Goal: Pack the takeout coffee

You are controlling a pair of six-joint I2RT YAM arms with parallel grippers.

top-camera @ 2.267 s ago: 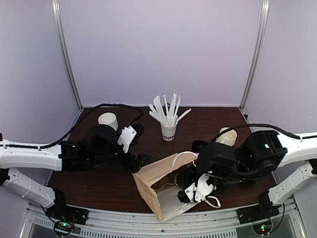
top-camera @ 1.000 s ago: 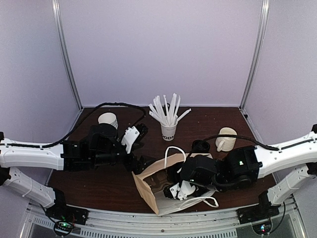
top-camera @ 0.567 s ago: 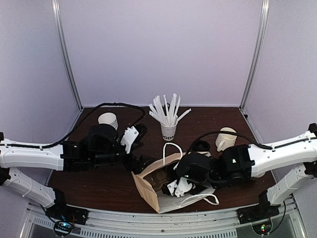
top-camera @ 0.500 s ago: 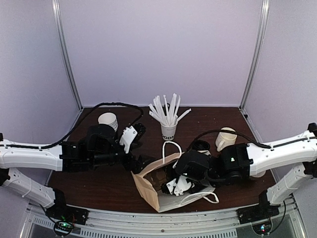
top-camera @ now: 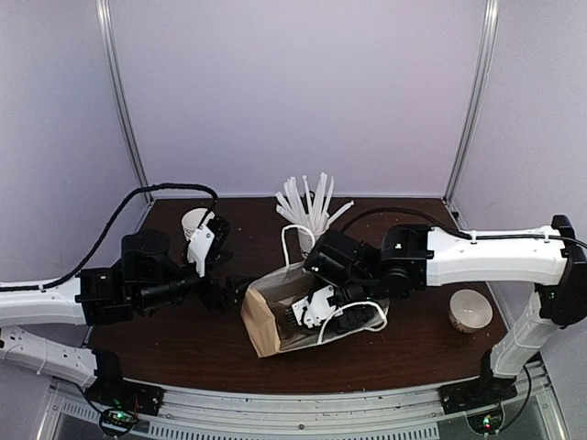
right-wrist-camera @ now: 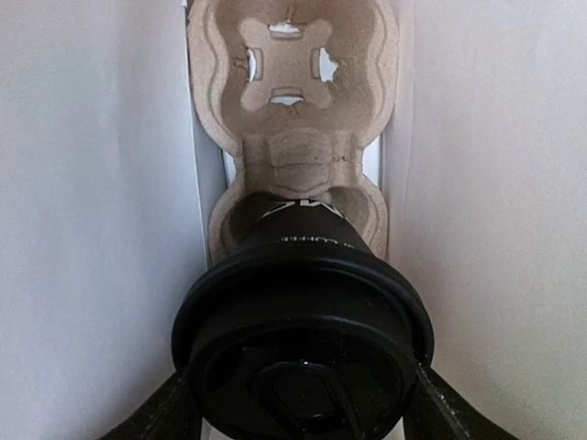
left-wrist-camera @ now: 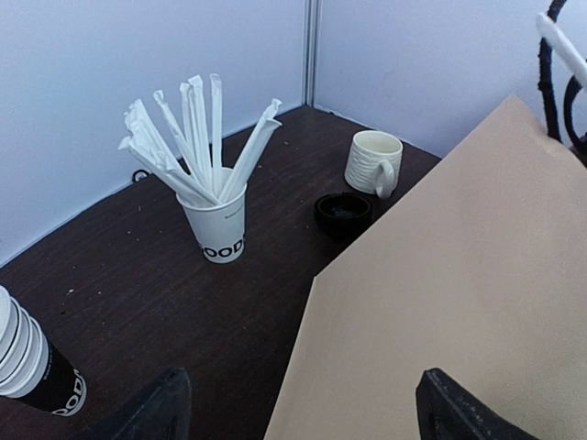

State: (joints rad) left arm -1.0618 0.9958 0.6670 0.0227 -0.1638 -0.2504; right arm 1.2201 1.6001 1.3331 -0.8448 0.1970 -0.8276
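**Coffee in bag, R grip on**

Paper bag (top-camera: 266, 323) standing tilted, mouth up. Inside: pulp carrier (right-wrist-camera: 292, 55), takeout coffee (right-wrist-camera: 303, 302) seated in its near pocket. R gripper (top-camera: 310, 316) in bag mouth, clamped on coffee at lid. L gripper (left-wrist-camera: 303, 390) at bag's left side, jaws spread, nothing held. Behind bag: straw cup (left-wrist-camera: 215, 234), mug (left-wrist-camera: 371, 163). Cup stack (left-wrist-camera: 27, 362) to bag's left. Dark wood table (top-camera: 183, 353), pale lilac walls (top-camera: 293, 92).

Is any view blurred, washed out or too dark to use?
Top external: evenly lit, sharp. Left wrist: cup of straws crisp, the close paper bag a featureless tan. Right wrist: bag walls washed out white, takeout coffee dark with little lid detail, pulp carrier clear.
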